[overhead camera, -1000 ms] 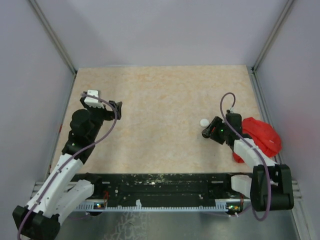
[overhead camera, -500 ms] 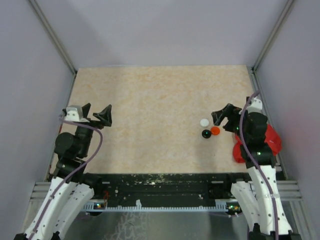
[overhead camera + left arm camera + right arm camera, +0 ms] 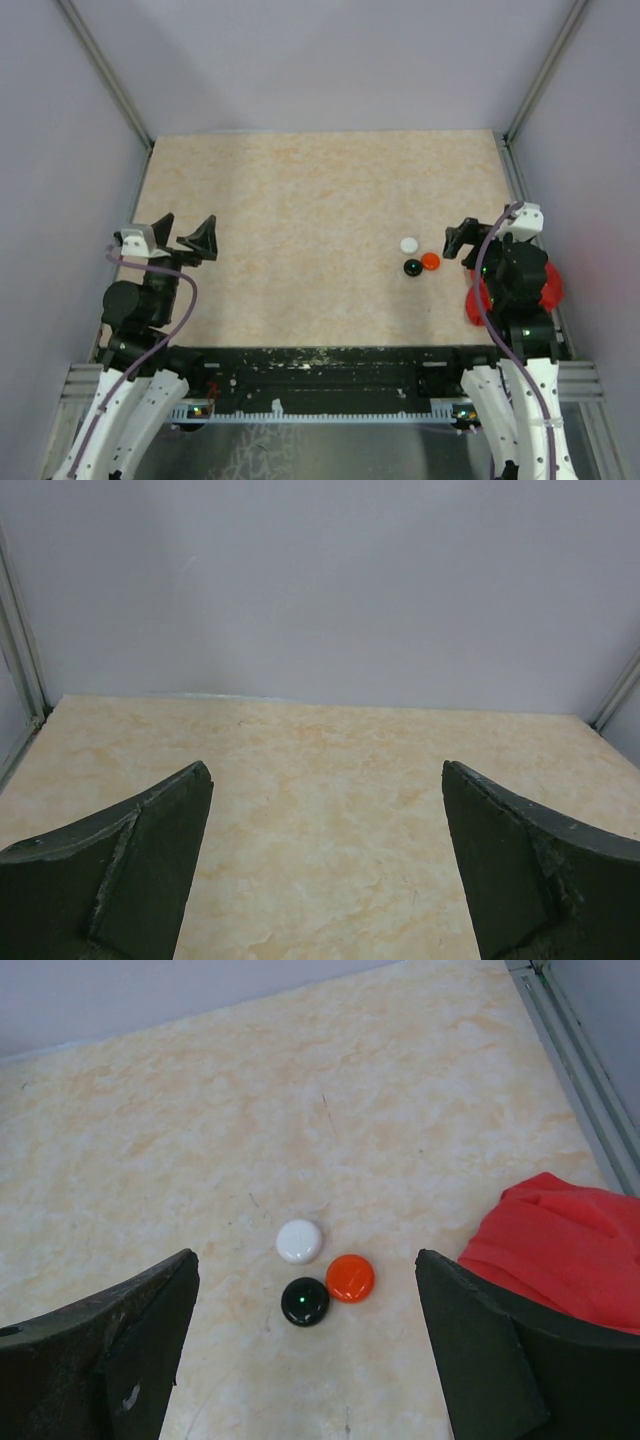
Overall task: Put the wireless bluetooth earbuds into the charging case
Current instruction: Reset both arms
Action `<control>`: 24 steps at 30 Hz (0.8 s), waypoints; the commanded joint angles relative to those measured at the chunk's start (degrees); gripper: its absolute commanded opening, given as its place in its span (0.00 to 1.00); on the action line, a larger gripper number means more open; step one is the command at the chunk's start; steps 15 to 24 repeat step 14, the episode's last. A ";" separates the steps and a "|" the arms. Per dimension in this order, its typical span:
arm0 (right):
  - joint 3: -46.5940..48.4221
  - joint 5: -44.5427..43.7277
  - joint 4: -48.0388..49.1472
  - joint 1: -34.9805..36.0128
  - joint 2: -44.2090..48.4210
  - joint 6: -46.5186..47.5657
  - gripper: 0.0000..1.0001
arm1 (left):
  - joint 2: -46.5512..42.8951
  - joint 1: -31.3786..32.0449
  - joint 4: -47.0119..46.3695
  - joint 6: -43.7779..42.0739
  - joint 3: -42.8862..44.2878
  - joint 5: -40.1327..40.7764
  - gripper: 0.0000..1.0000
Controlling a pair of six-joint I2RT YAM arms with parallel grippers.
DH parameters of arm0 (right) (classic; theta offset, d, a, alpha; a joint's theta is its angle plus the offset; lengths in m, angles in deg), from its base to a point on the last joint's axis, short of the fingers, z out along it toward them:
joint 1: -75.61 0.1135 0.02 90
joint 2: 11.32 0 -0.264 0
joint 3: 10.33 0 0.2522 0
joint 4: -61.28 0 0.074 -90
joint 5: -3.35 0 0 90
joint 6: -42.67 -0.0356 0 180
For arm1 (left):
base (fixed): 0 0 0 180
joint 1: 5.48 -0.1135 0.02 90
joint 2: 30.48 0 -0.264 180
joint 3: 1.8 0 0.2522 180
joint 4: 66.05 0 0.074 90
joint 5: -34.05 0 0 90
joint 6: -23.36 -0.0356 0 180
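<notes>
Three small round charging cases lie close together right of the table's centre, all with lids closed: a white one [image 3: 409, 244] [image 3: 300, 1241], an orange one [image 3: 430, 261] [image 3: 350, 1277] and a black one [image 3: 412, 267] [image 3: 305, 1301] showing a green dot of light. No earbuds show in any view. My right gripper [image 3: 468, 243] [image 3: 305, 1260] hangs open, raised just right of the cases, with nothing between its fingers. My left gripper [image 3: 187, 228] [image 3: 326, 770] is wide open and empty over bare table at the far left.
A crumpled red cloth [image 3: 548, 285] [image 3: 560, 1250] lies by the right wall, partly under my right arm. Grey walls close in the table on three sides, with a metal rail [image 3: 580, 1070] along the right edge. A black strip [image 3: 320, 375] runs along the near edge.
My right gripper has opened and drawn back right from over the cases, uncovering the orange and black ones. My left arm has pulled back toward the near left, still open.
</notes>
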 commanded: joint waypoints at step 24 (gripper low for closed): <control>-1.75 0.59 4.61 0.00 -0.39 2.90 0.90 | 3.29 -1.17 0.43 -0.08 -0.05 -4.06 1.00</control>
